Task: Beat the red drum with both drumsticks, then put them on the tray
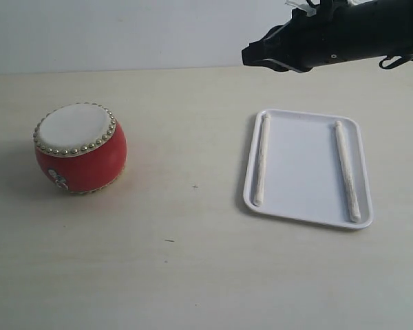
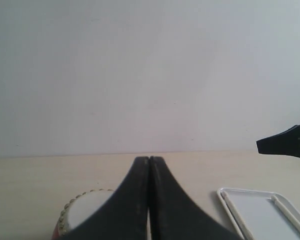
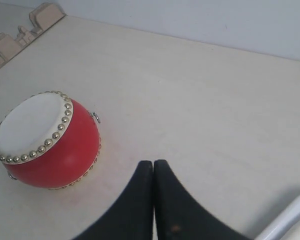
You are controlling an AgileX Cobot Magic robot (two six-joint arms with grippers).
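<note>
Pale table (image 1: 193,275): red drum (image 1: 80,148) left, white tray (image 1: 304,165) right, well apart.

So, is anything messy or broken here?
No, nothing stands out. The red drum sits upright on the table, and the drumsticks lie neatly inside the tray, one along each long side.

Soft, even, bright light, faint shadows beside the red drum (image 1: 80,148) and the tray (image 1: 303,165), slightly soft wrist views.
</note>
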